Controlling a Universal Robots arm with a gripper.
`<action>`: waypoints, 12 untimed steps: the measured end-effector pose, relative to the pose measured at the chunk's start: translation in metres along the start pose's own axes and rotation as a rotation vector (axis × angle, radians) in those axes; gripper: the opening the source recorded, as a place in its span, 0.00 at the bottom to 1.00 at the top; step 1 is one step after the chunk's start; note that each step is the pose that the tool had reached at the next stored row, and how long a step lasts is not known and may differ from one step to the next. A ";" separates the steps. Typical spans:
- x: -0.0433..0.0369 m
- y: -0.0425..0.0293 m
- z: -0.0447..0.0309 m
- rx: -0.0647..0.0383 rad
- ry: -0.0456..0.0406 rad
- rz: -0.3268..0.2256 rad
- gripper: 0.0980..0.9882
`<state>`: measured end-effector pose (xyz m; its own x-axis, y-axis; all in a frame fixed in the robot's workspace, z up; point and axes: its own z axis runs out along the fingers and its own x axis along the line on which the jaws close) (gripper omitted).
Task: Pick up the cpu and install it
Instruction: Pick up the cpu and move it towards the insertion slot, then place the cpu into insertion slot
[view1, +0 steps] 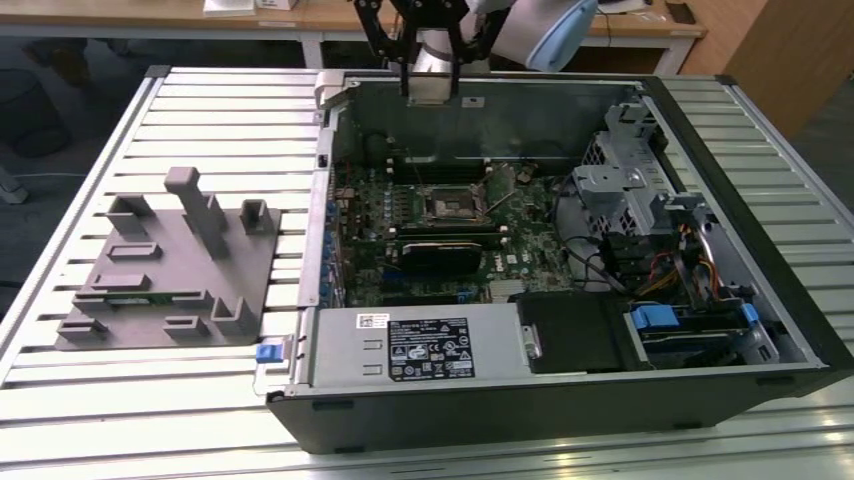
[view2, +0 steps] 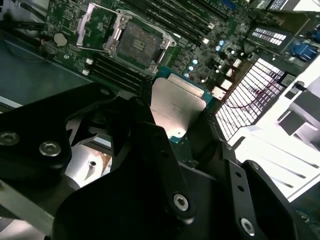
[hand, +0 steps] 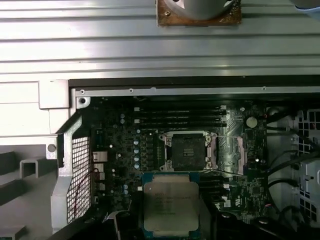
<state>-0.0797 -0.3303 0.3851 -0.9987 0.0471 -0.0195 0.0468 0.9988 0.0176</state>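
Gripping the small flat square cpu with its pale silver metal top (hand: 171, 205) by two opposite edges, the black two-fingered gripper (view2: 178, 122) hangs clamped on the chip above the open black desktop computer case (view1: 747, 330). In both wrist views the chip rides between the fingers, clear of the green motherboard (view1: 521, 255) below and touching nothing else. The black square socket (hand: 189, 150), its metal bracket seemingly swung open, lies bare on that board, near the chip but not squarely beneath it. Off to the exterior view's left, the grey moulded fixture (view1: 174, 265) rests on the slatted metal table (view1: 200, 110), well apart from the case's inside. To my eye the pick-up is done and the carry is in hand. Seating the chip would call for centring it over the socket, matching edge to edge, and coming down flat and gently.
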 end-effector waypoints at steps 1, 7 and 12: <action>-0.0020 0.0001 0.0001 0.000 0.0000 0.000 0.49; -0.0119 0.0006 0.0005 0.000 0.0000 0.000 0.49; -0.0148 0.0007 0.0005 0.000 -0.0001 0.000 0.49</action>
<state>-0.0649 -0.3303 0.3849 -0.9987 0.0474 -0.0196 0.0471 0.9987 0.0174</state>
